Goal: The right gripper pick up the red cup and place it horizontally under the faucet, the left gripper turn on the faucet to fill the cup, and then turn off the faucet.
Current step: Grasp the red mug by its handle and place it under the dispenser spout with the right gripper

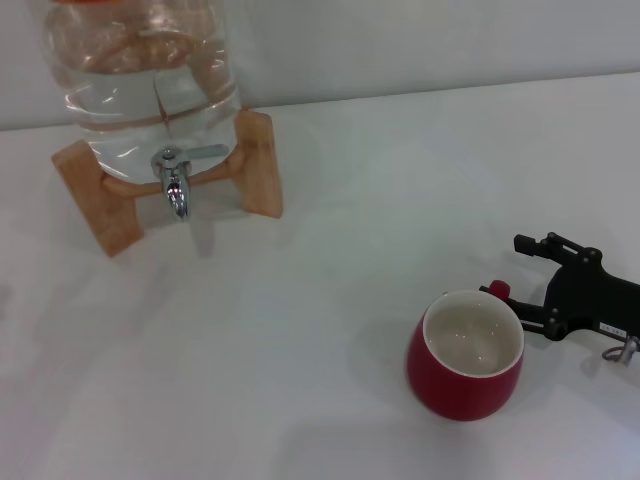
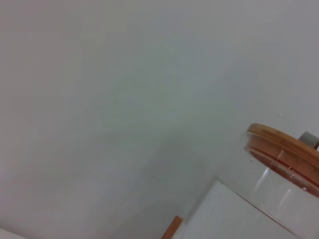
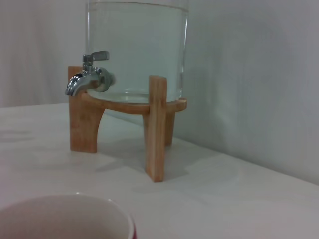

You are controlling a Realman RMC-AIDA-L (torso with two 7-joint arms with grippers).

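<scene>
sitting upright on the white worktop (image 1: 300, 350) at about five o'clock in the head view, the red cup (image 1: 465, 368) shows its white inside, its small handle turned toward one o'clock. the right pincer (image 1: 528, 282) is just beside that handle, its fingers spread and low, one near the handle; i cannot tell whether it touches. the step in hand looks like the first grasp, not yet made. the faucet (image 1: 176, 185) hangs at ten o'clock, well apart, under a glass water jar (image 1: 150, 90) on a wooden stand (image 1: 262, 165). next, the fingers must close on the cup and carry it under the spout. the left pincer is out of view.
</scene>
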